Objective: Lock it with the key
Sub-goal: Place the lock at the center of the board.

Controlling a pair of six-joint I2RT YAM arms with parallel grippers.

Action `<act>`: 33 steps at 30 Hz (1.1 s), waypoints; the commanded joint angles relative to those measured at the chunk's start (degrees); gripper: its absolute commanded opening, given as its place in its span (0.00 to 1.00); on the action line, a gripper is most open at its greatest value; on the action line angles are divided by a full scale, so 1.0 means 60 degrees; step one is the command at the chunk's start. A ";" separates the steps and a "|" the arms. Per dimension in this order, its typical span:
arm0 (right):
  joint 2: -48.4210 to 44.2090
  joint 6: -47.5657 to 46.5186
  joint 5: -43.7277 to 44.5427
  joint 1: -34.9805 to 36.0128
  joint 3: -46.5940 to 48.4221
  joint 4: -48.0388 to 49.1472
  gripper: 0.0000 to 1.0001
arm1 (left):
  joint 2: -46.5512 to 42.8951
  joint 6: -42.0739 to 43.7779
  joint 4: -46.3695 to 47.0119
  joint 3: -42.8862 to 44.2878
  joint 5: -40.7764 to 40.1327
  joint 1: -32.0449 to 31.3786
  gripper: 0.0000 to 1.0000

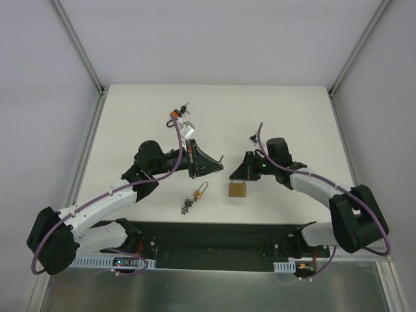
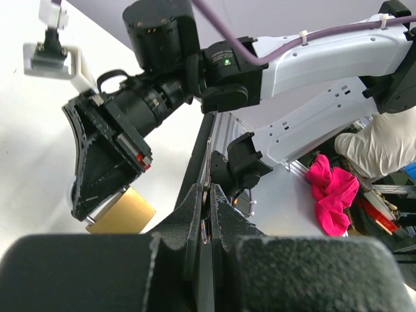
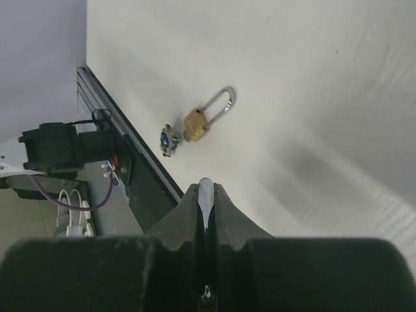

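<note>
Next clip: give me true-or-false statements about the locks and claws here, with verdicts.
1. Two brass padlocks are in view. True: the small padlock and the large padlock.
2. The left claw holds the small padlock. False: it lies free on the table; the claw pinches a thin metal piece.
3. The right claw is wide open. False: it is shut on the large padlock's shackle.
4. A key sticks out of the small padlock. True.

Both arms reach forward and bend inward. The left pincer [image 1: 220, 160] and right pincer [image 1: 231, 175] face each other, near but apart, both closed.
</note>
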 commanded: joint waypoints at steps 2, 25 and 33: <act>0.0116 -0.0289 -0.0500 -0.0005 -0.0142 0.0954 0.01 | 0.0109 0.0074 0.0202 0.0104 -0.0213 -0.0038 0.00; 0.2446 0.0121 -0.0398 -0.0356 0.0210 0.1072 0.13 | 0.1062 -0.0205 0.0056 0.0148 -0.0301 -0.0053 0.00; 0.2328 -0.0010 0.0115 -0.0562 -0.0010 0.0647 0.42 | 0.1355 -0.0336 -0.0062 0.0046 -0.0301 -0.0053 0.00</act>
